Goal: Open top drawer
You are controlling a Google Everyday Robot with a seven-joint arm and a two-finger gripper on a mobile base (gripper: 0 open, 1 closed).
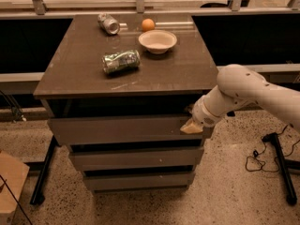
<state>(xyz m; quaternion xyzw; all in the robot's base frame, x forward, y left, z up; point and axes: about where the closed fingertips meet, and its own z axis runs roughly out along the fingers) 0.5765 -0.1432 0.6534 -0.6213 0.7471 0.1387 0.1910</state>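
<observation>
The top drawer (117, 130) is the widest grey-brown front, just under the dark tabletop (178, 74), with a dark gap above it. Two narrower drawer fronts, the middle one (136, 158) and the bottom one (138, 179), sit below it. My gripper (191, 125), on a white arm coming in from the right, is at the right end of the top drawer front, its tan tip against the front's upper edge.
On the tabletop lie a crushed green can (121, 61), a silver can (108, 23), an orange (148, 25) and a white bowl (158, 41). A cardboard box (9, 182) stands at the left on the floor. A black stand leg (281, 165) and cable (255, 158) are at the right.
</observation>
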